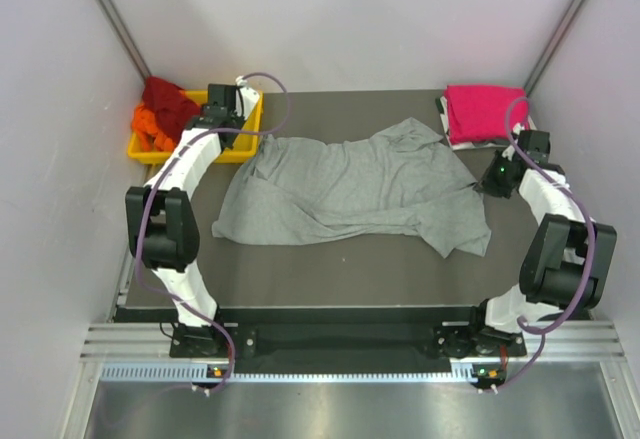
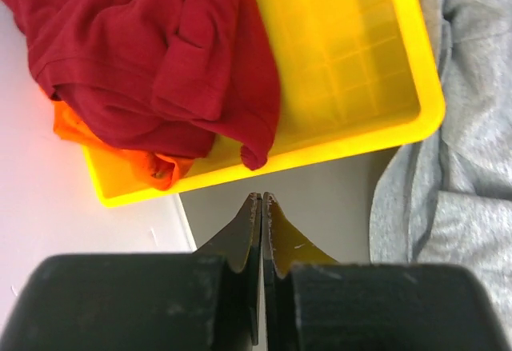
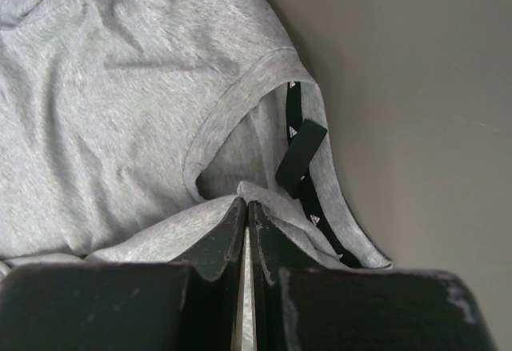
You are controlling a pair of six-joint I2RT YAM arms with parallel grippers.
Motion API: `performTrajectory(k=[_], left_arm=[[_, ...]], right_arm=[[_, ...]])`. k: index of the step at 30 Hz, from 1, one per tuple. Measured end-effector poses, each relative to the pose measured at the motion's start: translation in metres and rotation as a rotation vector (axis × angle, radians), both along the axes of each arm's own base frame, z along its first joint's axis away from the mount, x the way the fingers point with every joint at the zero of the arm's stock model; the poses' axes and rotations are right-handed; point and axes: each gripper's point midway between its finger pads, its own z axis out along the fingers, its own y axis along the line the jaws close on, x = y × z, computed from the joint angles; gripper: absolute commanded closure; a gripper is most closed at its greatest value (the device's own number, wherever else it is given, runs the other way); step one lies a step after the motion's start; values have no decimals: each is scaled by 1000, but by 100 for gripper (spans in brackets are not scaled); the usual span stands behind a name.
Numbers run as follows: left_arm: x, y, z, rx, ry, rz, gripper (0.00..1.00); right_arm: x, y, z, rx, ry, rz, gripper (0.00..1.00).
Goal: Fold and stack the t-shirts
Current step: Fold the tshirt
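Mid-table, grey t-shirt (image 1: 350,189) lies crumpled, awaiting folding; right gripper (image 3: 246,205) closed at its collar (image 3: 248,87), possibly pinching cloth; left gripper (image 2: 262,199) closed, empty, beside yellow tray (image 2: 352,55).

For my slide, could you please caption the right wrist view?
Shut right gripper at the open collar of the grey t-shirt on the dark table.

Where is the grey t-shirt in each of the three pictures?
Top view: the grey t-shirt lies spread out mid-table.
Left wrist view: the grey t-shirt runs down the right edge, beside the yellow tray.
Right wrist view: the grey t-shirt covers the left and middle.
Shared landmark: the dark tabletop, seen in all three.
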Motion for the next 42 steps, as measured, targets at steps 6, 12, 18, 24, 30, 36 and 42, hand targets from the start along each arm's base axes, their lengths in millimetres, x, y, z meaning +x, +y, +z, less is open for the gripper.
performTrajectory(k=[6,12,18,24,30,36,42], left_arm=[[-8,2,-18,-3,23,19,100],[-38,-7,-28,-60,101,-15,87],[-94,-16,-27,-104,170,-104,75],[-160,-20,-67,-89,319,-230,70],[-200,-28,-100,-54,400,-368,70],[-205,-39,-120,-9,394,-477,69],[-208,-39,-135,31,379,-518,70]], right_arm=[[1,4,-2,0,3,11,100],[8,8,-7,2,12,27,72],[25,-3,-4,-37,36,-2,34],[-21,-14,6,-96,40,-109,29],[-95,-7,-9,-53,76,-211,30],[-138,-19,-48,6,171,-359,33],[-144,-13,-70,58,208,-378,44]])
